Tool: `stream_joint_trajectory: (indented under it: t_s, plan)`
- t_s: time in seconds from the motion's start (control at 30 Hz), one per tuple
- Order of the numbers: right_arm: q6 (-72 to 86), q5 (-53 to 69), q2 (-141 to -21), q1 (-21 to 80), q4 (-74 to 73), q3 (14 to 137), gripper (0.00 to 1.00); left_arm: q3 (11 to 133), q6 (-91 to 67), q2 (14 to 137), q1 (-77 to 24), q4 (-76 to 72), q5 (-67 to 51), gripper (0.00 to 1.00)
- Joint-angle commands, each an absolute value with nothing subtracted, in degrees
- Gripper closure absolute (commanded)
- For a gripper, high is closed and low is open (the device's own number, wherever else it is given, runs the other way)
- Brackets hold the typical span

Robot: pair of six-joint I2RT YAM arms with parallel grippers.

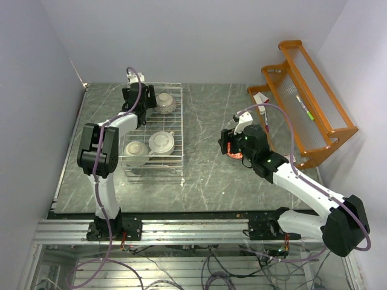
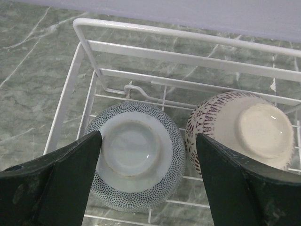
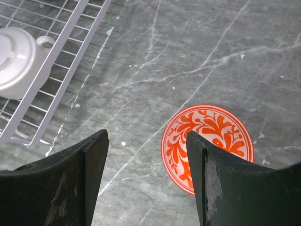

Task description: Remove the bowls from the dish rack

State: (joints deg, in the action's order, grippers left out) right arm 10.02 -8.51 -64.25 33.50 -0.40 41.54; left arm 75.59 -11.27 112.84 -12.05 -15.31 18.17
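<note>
The white wire dish rack (image 1: 175,124) stands at the left of the table. In it, upside down, lie a blue-dotted bowl (image 2: 136,162), a brown-patterned bowl (image 2: 244,127) (image 1: 165,103), a cream bowl with a handle (image 1: 162,142) (image 3: 14,59) and a pale bowl (image 1: 136,151). My left gripper (image 2: 148,146) (image 1: 140,99) is open over the rack's far end. Its fingers straddle the dotted bowl, the left one at its rim and the right one between the two bowls. A red-orange patterned bowl (image 3: 211,136) sits upright on the table. My right gripper (image 3: 146,141) (image 1: 233,144) hangs open just above it, holding nothing.
An orange wooden shelf rack (image 1: 302,103) stands at the far right against the wall. Walls close off the left and the back of the table. The dish rack's side (image 3: 70,47) lies to the left of my right gripper.
</note>
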Motion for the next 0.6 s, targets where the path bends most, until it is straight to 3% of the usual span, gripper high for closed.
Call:
stream_joint_trajectory:
  t_s: [0.0,0.2,0.57]
  plan:
    - [9.40,-9.58,-64.85,33.40,-0.15,42.38,0.33,78.18,-10.36,115.12,-11.35,-16.69,19.85,0.08]
    - [9.31,-10.06,-65.05,33.41,-0.82,42.54,0.34,78.01,-10.91,116.30,-10.82,-16.53,19.75,0.13]
    - [9.54,-11.25,-65.04,33.40,-1.38,42.44,0.34,75.66,-9.56,115.20,-10.72,-17.15,21.42,0.37]
